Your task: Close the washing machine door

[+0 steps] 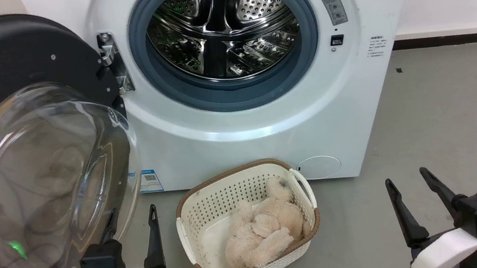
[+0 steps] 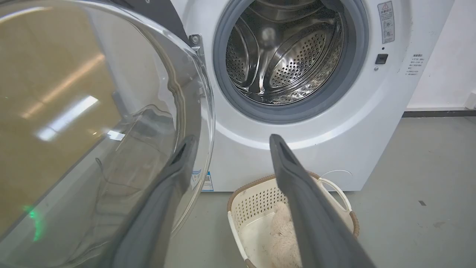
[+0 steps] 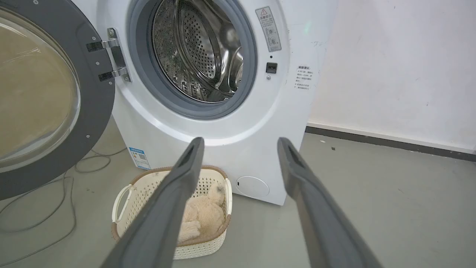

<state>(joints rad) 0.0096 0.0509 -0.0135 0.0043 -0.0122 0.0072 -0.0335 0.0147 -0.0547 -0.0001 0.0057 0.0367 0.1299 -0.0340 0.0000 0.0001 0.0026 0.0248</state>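
Washing machine [image 1: 264,117] white, with grey-blue seal [image 1: 234,96], shiny perforated steel drum [image 1: 226,31] and blue label sticker [image 1: 149,180]. Washing machine door [image 1: 35,145]: black frame, clear glass. Basket [image 1: 223,197] cream, hole-patterned, brown-rimmed. Plush toy [image 1: 264,231] beige. Floor [image 1: 447,126] grey.
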